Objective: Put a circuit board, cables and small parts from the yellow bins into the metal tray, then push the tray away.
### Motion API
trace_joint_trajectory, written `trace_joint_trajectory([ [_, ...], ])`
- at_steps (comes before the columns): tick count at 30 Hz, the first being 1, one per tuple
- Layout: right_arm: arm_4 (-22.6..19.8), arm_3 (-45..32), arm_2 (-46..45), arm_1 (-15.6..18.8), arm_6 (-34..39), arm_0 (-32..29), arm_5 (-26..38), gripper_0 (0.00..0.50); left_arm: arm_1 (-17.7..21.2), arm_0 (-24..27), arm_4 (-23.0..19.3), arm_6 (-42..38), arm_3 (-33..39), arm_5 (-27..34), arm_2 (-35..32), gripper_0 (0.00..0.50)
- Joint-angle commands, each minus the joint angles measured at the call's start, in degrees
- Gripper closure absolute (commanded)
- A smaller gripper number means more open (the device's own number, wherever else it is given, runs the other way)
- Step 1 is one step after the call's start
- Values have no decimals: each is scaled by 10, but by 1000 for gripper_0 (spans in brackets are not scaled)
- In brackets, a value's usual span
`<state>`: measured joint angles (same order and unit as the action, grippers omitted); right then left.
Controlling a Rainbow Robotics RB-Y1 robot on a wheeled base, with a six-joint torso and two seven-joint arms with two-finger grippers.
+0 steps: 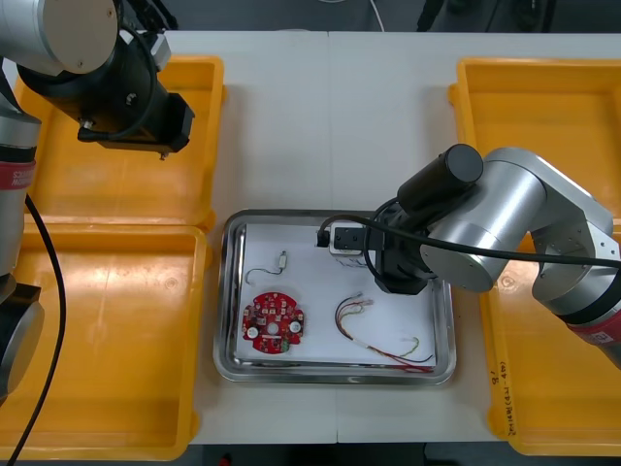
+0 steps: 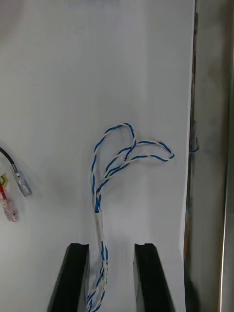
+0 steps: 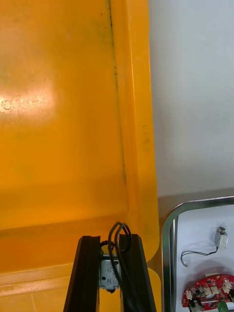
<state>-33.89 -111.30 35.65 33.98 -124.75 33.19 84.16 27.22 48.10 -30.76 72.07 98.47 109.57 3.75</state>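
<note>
The metal tray [image 1: 231, 291], white inside, sits mid-table. In it lie a round red circuit board [image 1: 274, 323], a small metal part on a black cable [image 1: 280, 260] and a red and yellow cable [image 1: 374, 335]. My right gripper [image 2: 112, 246] is low over the tray's right part and stands open. A twisted blue and white cable [image 2: 114, 156] lies on the white floor and runs back between its fingers [image 2: 75, 278]. My left gripper [image 3: 109, 240] hangs over the far left yellow bin [image 3: 58, 122], near its corner by the tray, shut on a small metal part [image 3: 108, 273] with a looped black cable [image 3: 119, 233].
Two yellow bins lie on the left [image 1: 97, 340] and two on the right [image 1: 543, 107]. The tray's shiny rim [image 2: 214, 146] runs close beside my right fingers. A black cable end [image 2: 19, 183] and a red connector [image 2: 7, 207] lie on the other side.
</note>
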Motion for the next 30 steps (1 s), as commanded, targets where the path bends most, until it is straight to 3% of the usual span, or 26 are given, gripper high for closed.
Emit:
trace_joint_trajectory([
  [1, 4, -6, 7, 6, -1, -4, -6, 0, -7, -5, -5, -38, 20, 4, 5, 500],
  [8, 1, -8, -1, 4, 10, -3, -6, 0, -7, -5, -5, -38, 20, 4, 5, 500],
  [14, -31, -9, -25, -1, 23, 14, 28, 0, -8, -5, -7, -40, 20, 4, 5, 500],
  [24, -123, -9, -95, -16, 164, 106, 196, 0, -8, -5, -11, -44, 20, 4, 5, 500],
  [30, -136, -9, -124, -12, 254, 151, 258, 0, -8, -5, -12, -44, 21, 4, 6, 500],
])
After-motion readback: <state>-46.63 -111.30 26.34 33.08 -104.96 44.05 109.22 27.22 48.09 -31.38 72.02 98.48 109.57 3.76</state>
